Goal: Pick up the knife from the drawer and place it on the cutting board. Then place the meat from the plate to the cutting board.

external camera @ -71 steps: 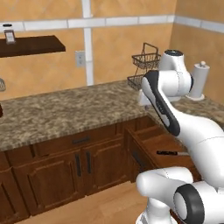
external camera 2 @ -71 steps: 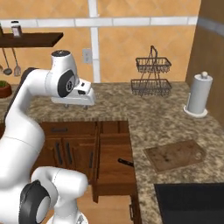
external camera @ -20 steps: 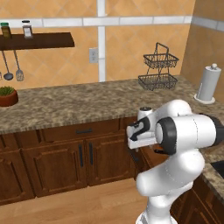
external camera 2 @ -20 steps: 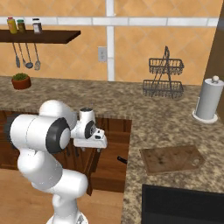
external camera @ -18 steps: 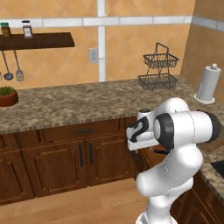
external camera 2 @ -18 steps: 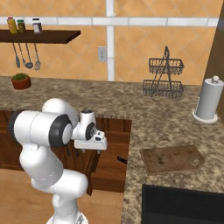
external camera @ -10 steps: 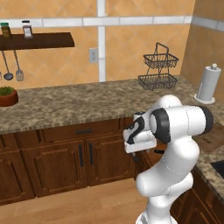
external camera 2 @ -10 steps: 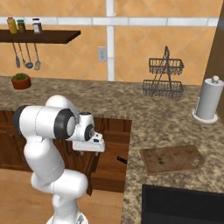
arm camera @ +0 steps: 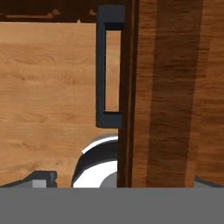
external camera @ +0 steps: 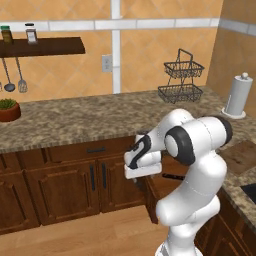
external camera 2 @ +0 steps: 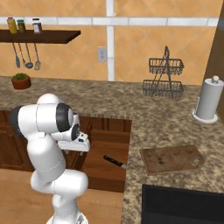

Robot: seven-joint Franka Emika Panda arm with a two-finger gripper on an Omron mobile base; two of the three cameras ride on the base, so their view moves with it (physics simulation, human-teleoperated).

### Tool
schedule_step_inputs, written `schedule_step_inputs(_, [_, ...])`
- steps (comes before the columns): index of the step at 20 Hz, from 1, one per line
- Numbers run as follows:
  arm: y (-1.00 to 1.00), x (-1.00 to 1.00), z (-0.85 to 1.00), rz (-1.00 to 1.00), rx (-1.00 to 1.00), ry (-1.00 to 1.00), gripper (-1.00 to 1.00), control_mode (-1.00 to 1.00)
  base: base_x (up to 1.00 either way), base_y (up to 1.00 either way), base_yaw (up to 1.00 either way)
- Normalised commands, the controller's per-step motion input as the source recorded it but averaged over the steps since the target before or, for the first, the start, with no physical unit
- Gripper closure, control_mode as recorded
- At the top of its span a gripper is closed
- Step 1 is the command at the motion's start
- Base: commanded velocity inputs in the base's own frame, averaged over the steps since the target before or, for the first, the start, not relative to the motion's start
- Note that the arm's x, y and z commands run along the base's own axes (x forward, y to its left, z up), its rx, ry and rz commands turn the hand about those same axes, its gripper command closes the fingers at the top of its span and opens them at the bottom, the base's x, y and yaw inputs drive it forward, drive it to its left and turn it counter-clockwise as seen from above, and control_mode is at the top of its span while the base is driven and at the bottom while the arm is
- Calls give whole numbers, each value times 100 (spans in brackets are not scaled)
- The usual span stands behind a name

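The reddish-brown drawer [external camera 2: 103,175] stands pulled out beside the counter, and the knife [external camera 2: 114,161] lies inside it, black handle toward the arm. In the left base view its dark handle [external camera: 173,176] peeks out behind the arm. My gripper [external camera 2: 82,149] points downward over the drawer's front edge. The hand view shows the drawer's dark handle [arm camera: 109,65] with the floor to its left. My fingertips [arm camera: 42,178] sit far apart with the drawer's front wall between them, so the gripper [arm camera: 122,183] is open. The speckled cutting board [external camera 2: 173,158] lies on the counter right of the drawer. Plate and meat are out of view.
A white paper towel roll [external camera 2: 209,99] and a wire basket [external camera 2: 165,74] stand at the back of the counter. A dark recessed panel [external camera 2: 183,203] lies in front of the board. Cabinet doors [external camera: 95,185] line the left, with wooden floor [external camera: 75,240] below.
Since a second ago the hand has shifted a little left and lower at the drawer's front, with the elbow swinging up. The knife has moved left with the drawer, which is now further open. Since 3.5 s ago the camera moved.
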Motion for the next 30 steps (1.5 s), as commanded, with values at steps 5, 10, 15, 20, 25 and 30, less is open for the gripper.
schedule_step_inputs(5, [100, 0, 0, -2, 0, 0, -100, -100, 0, 0, 0])
schedule_step_inputs(10, [100, 0, 2, -4, 0, 0, -100, -100, 0, 0, 0])
schedule_step_inputs(15, [73, 2, 72, -7, -1, -4, -100, -100, 0, 0, 0])
schedule_step_inputs(20, [-83, 0, 100, -20, 6, -5, -100, -100, 0, 0, 0])
schedule_step_inputs(25, [-100, 20, 57, -3, 0, 2, -100, -100, 0, 0, 0])
schedule_step_inputs(30, [-100, 18, -38, 19, -5, 20, -100, -100, 0, 0, 0])
